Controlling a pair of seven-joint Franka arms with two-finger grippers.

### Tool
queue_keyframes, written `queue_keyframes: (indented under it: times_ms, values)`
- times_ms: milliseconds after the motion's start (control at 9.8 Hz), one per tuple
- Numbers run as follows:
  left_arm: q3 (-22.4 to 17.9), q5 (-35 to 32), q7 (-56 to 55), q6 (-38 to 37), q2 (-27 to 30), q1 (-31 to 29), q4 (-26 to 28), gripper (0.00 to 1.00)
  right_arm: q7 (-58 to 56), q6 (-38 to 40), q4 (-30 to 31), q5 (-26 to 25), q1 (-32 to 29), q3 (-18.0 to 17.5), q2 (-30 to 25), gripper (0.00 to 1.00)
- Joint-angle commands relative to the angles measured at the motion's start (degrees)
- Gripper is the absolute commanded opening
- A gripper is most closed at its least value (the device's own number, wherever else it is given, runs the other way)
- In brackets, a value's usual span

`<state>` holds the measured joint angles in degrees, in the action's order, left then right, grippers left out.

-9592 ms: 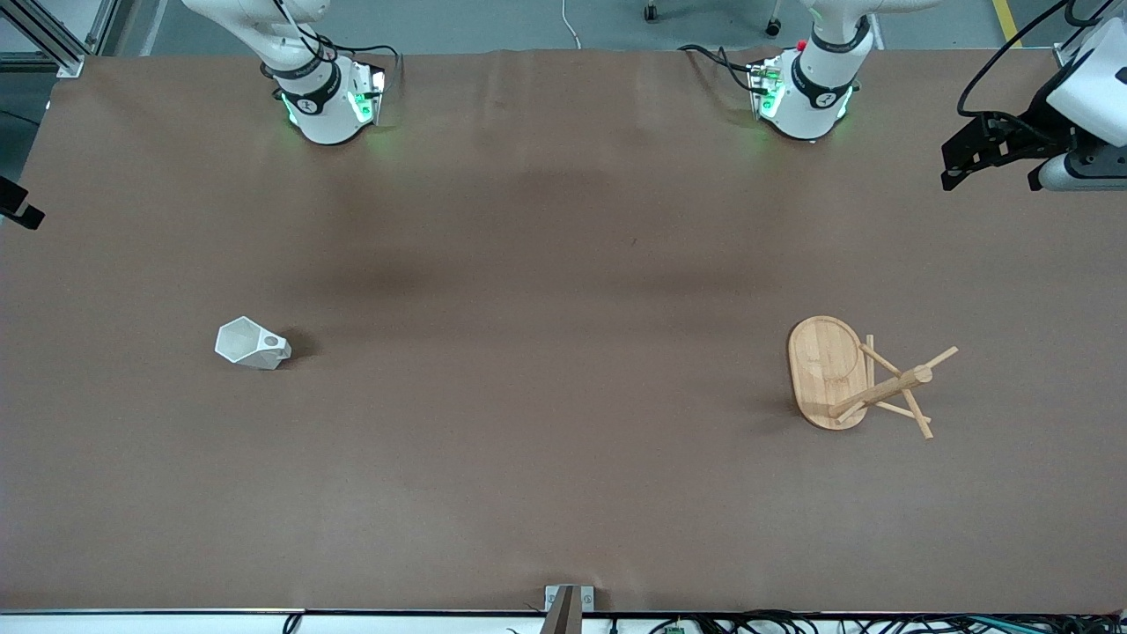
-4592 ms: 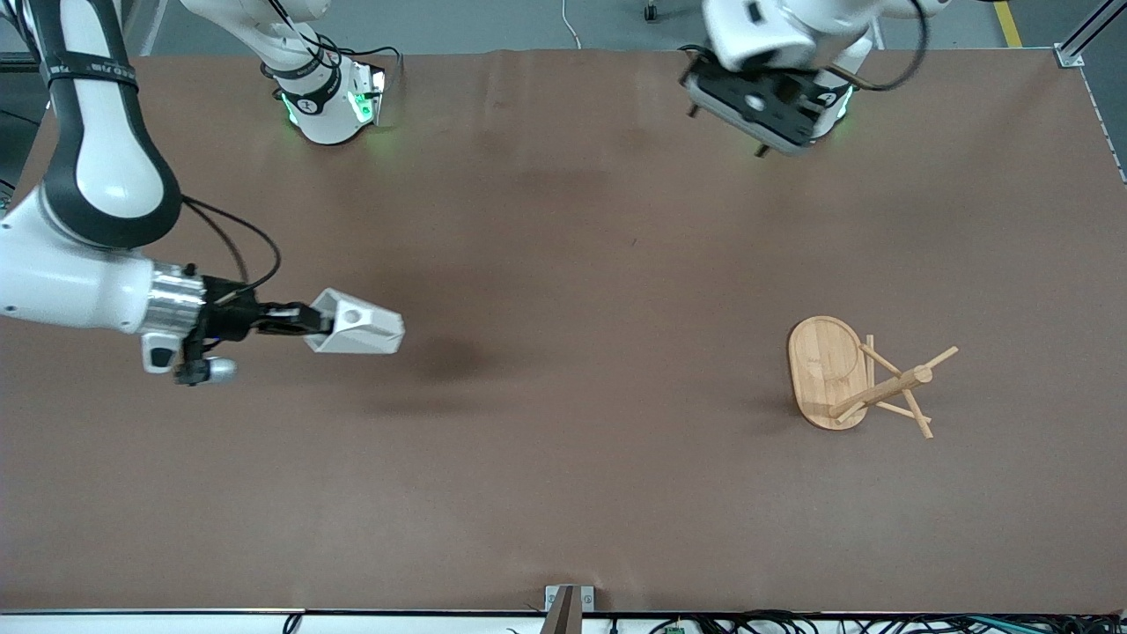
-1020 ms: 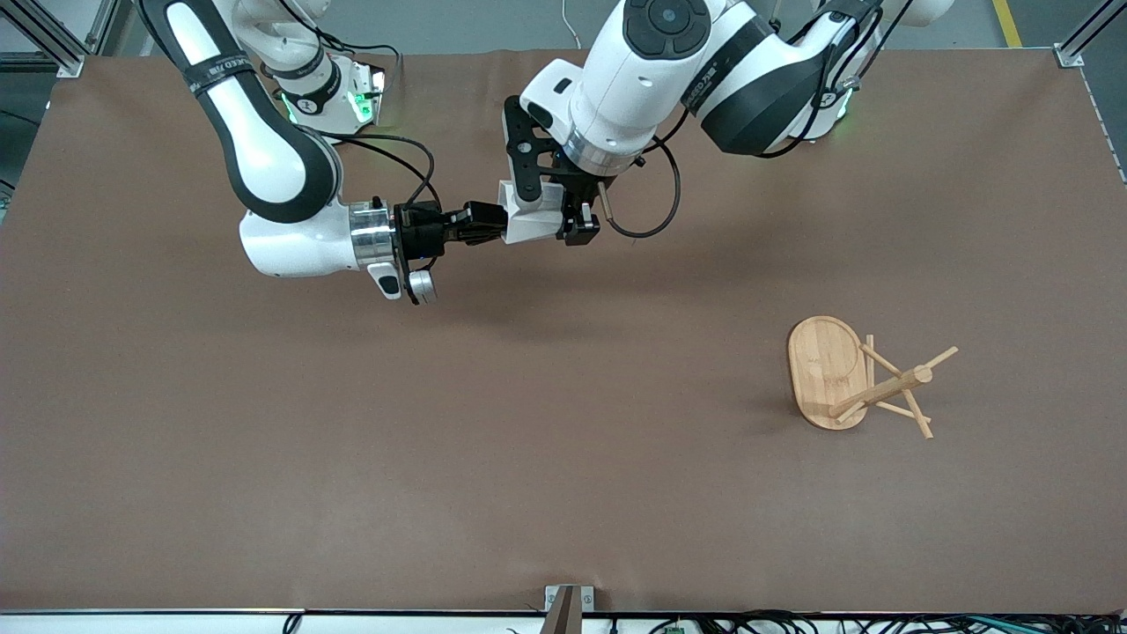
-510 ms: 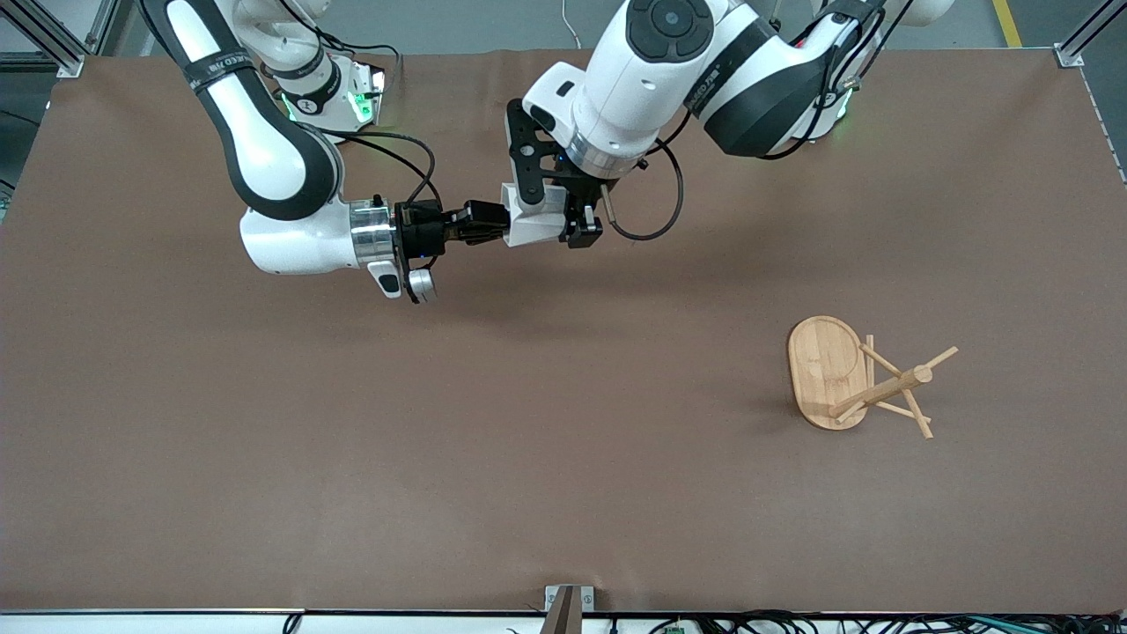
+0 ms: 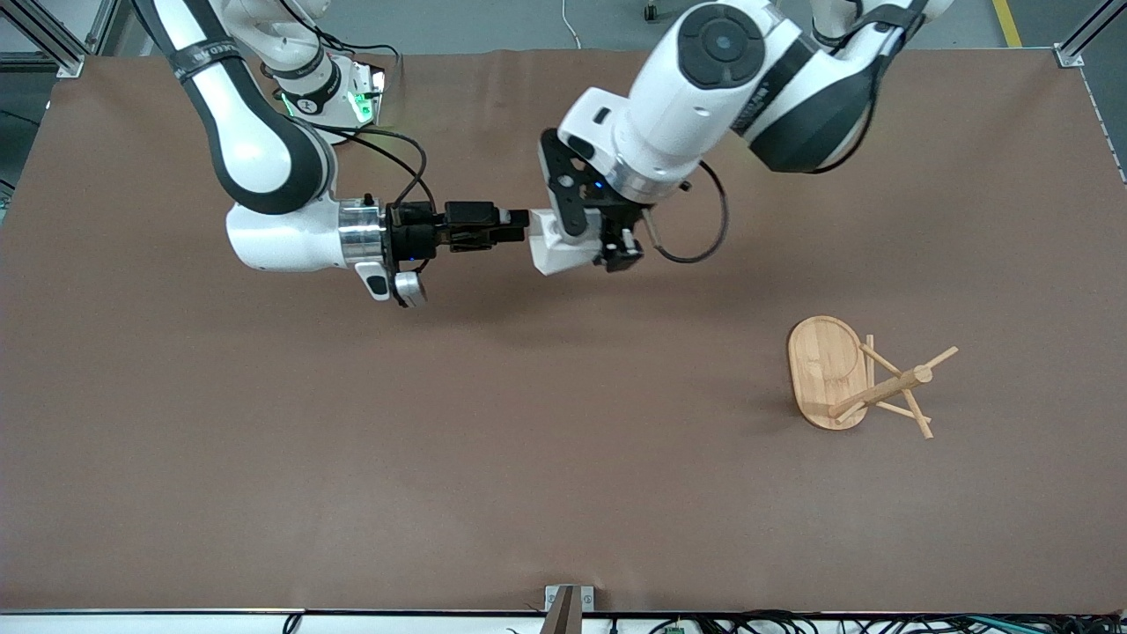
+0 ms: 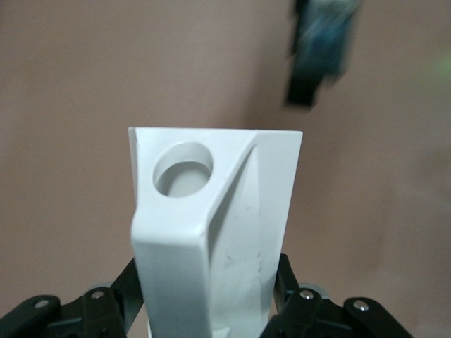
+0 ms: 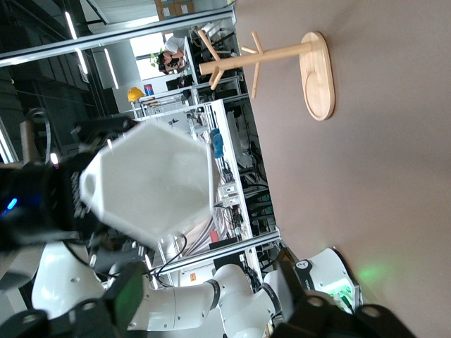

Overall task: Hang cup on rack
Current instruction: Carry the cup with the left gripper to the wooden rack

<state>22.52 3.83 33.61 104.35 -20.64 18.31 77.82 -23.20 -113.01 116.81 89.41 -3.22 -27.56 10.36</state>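
The white faceted cup hangs in the air over the middle of the table, with my left gripper shut on it. In the left wrist view the cup fills the space between the black fingers, its handle tab with the round hole turned up. My right gripper stands open just beside the cup's wide mouth, not touching it. The right wrist view shows the cup a little way off from the right gripper. The bamboo rack stands on the table toward the left arm's end.
Brown table covering spreads all round. The rack's oval base is flat on it, with thin pegs sticking outward. The arms' bases stand along the table's edge farthest from the front camera.
My right gripper has opened and let go of the cup. The left gripper has taken the cup from it, over the middle of the table.
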Motion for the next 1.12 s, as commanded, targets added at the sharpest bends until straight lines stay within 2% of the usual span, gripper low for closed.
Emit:
queue_keyframes:
  times_ms: [0,204,306,408,612,714,816,918,1020]
  values:
    - [-0.28,-1.37,-1.69,-2.64,0.69,-4.4,0.75,0.18,0.09,0.68,1.84,-4.47,-2.31,3.1,-2.54,1.0]
    - [-0.19,-3.9,-11.67,-3.01,1.21,-6.61,0.32,0.18,2.87,0.6,1.93,-15.44,-2.31,9.69,-4.45,1.0]
    - [-0.19,-4.01,-17.82,-3.01,2.09,-7.84,0.4,0.18,8.21,0.59,1.41,-24.81,-2.23,13.72,-5.43,1.0]
    - [-0.19,-4.27,-23.45,-3.96,3.05,-9.24,1.01,0.18,11.92,0.59,0.18,-33.6,-2.23,16.11,-6.22,1.0]
    - [-0.89,-5.49,-26.83,-7.48,3.32,-9.61,1.1,0.18,18.51,0.59,-1.58,-52.23,-2.23,20.94,-7.28,1.0]
    - [-1.07,-6.63,-29.28,-8.36,3.85,-10.74,1.63,0.15,19.76,-0.88,-1.85,-61.02,-2.31,22.7,-7.98,1.0]
    - [-0.98,-6.12,-30.35,-6.11,6.2,-13.27,6.33,0.12,19.78,-1.16,-4.46,-68.85,-2.23,25.16,-8.07,1.0]
    - [-2.12,-5.68,-31.66,-1.39,10.14,-14.17,14.12,0.12,20.56,0.84,-7.53,-75.02,-2.31,26.05,-8.16,1.0]
    - [-5.08,-2.98,-31.59,0.58,13.22,-14.35,19.94,0.13,21.96,8.25,-13.31,-80.74,-2.23,27.54,-8.34,1.0]
